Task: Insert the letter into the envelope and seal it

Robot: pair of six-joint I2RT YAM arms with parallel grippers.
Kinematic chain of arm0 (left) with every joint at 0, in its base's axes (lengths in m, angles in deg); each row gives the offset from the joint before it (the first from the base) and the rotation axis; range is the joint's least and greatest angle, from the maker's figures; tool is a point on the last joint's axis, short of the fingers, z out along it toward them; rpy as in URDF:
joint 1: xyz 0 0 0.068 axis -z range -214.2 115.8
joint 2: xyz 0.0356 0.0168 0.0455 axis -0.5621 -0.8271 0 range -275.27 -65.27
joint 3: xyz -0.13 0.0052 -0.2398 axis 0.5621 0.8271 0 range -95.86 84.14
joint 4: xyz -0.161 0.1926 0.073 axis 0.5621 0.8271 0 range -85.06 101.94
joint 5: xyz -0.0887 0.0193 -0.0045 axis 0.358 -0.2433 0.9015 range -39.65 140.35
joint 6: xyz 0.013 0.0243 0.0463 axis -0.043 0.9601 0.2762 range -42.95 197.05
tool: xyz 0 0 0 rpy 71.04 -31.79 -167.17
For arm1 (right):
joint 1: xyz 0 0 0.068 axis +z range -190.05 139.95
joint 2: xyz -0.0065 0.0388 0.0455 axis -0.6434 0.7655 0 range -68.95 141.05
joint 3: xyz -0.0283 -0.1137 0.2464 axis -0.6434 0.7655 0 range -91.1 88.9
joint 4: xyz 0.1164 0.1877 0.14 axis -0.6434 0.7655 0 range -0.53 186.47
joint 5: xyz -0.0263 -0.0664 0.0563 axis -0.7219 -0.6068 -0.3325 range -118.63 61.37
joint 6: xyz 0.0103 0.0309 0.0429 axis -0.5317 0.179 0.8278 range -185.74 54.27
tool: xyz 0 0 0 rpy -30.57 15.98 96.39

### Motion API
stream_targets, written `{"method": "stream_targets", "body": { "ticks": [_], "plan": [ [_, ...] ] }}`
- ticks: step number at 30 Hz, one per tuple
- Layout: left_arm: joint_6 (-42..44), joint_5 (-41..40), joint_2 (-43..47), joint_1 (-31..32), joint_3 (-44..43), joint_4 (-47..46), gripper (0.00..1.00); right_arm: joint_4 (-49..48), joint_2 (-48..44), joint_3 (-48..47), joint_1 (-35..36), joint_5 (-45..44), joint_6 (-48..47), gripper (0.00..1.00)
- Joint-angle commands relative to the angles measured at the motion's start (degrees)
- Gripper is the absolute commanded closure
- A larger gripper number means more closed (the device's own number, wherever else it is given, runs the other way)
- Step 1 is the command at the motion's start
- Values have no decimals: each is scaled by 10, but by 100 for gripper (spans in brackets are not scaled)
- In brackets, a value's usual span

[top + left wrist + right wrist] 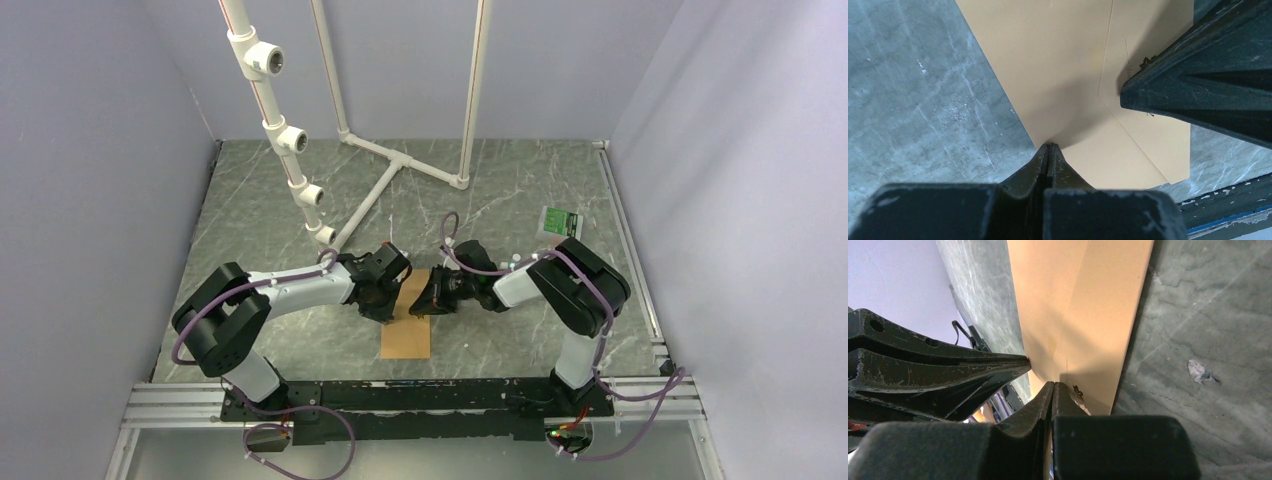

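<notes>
Left claw (1048,148): my fingers are sitting pressed flat together, tips touching the edge of the envelope (1058,65). I cannot tell whether any paper is caught between them.

Right claw (1053,385): also sitting closed, its tips bearing down on the envelope's upper face from the opposite side.

The envelope is lying flat on the grey marbled table (913,100) between my two claws, diagonal fold lines showing.

Farther out, a white pipe frame (385,185) is standing on the table.
</notes>
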Motion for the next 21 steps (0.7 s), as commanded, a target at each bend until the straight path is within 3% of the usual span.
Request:
{"method": "stream_targets", "body": {
  "ticks": [1, 12, 21],
  "plan": [
    [-18, 10, -14, 4, 21, -20, 97, -15, 17, -9, 2, -7, 2, 96],
    [-32, 10, -24, 3, 21, -15, 97, -34, 50, -6, 1, 19, 13, 97],
    [-40, -10, -48, 3, -3, 15, 98, 10, 47, 0, -2, 63, -48, 97]
  ]
}}
